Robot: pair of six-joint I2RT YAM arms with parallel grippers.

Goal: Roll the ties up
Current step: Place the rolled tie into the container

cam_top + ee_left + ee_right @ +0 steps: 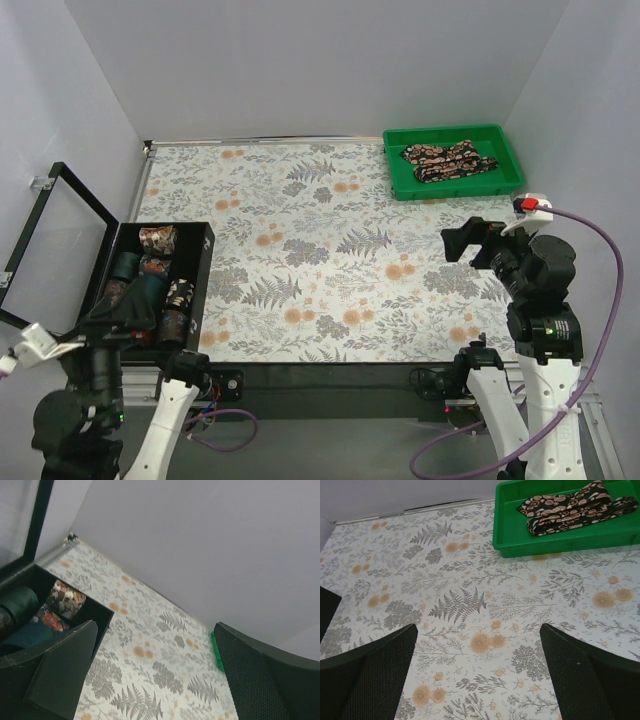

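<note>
At the left edge of the worktop a black box (pixel 207 280) stands with its glazed lid (pixel 60 235) swung back, and several rolled ties (pixel 157 240) already sit in its compartments: a patterned roll at the far end and darker, teal-looking ones nearer. That part of the job looks done. The left gripper (pixel 155 627) hangs over the near left corner, high above the near end of the box, its fingers spread wide with nothing between them. It covers the nearest compartments in the overhead view, so how many rolls are in the box, and whether any slot is free, cannot be made out. The left wrist view shows only the far corner of the box, and several patterned and dark green rolls. The middle of the fern-printed tablecloth (pixel 320 260) shows no tie laid out for rolling, so none appears to be in hand at present. Toward the right edge the right gripper (pixel 479 627) hovers above the cloth, fingers parted and holding nothing, pointed left across the cloth. In the far right corner a green tray (pixel 455 192) holds the unrolled ties (pixel 450 162), dark with orange and tan paisley, lying folded over one another. These are what is left to do. Whether the heap is one tie or two is hard to tell, because the strips overlap and the right wrist view cuts off the tray's far side.
</note>
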